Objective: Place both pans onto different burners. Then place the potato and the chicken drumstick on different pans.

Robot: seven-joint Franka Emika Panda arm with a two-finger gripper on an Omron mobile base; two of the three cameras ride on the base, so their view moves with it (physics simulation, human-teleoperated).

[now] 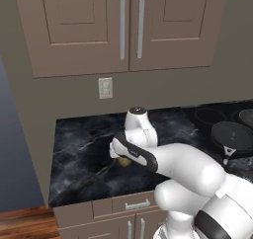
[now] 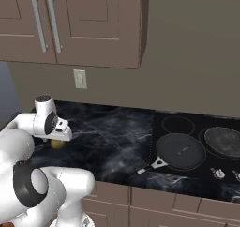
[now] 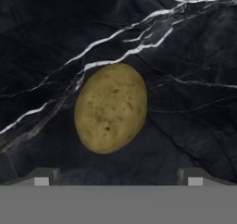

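In the left base view the potato (image 1: pixel 124 161) lies on the black marble tabletop (image 1: pixel 84 149), well left of the cooktop (image 1: pixel 217 115), half hidden under the arm's wrist. A black pan (image 1: pixel 231 135) sits on the cooktop.

In the right base view the potato (image 2: pixel 57 144) rests below the hand, left of the cooktop (image 2: pixel 197 127), where the black pan (image 2: pixel 181 151) and a dark grey pan (image 2: pixel 223 141) cover separate burners.

In the hand view the potato (image 3: pixel 111 108) lies on the tabletop just ahead of the tool (image 3: pixel 118 177), whose tips stand wide apart, empty.

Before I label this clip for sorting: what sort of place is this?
Most likely a home kitchen, rendered: a black glass cooktop carrying a pan, a dark marble counter with a potato, and wall cabinets above.
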